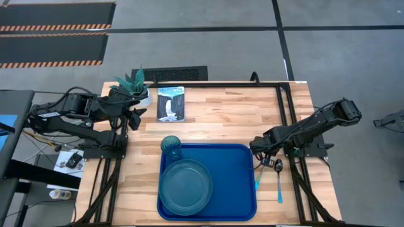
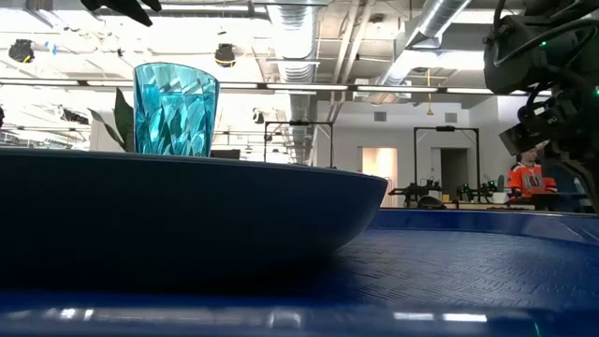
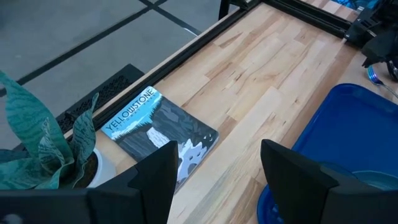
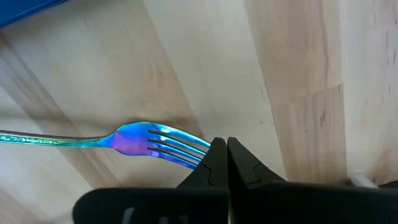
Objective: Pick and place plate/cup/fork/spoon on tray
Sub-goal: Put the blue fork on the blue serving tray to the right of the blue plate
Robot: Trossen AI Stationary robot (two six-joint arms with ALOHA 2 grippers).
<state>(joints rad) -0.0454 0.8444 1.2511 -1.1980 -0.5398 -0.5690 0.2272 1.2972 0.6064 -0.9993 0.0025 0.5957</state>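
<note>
A: Risk first: the right gripper (image 4: 222,163) has its fingers pressed together at the fork's (image 4: 146,142) tine tips, seemingly pinching nothing, so a lift could come up bare.

B: And the fork?

A: Flat on the table at centre-right of the high view, beside the tray (image 1: 243,183); the spoon (image 1: 278,173) lies alongside.
</note>
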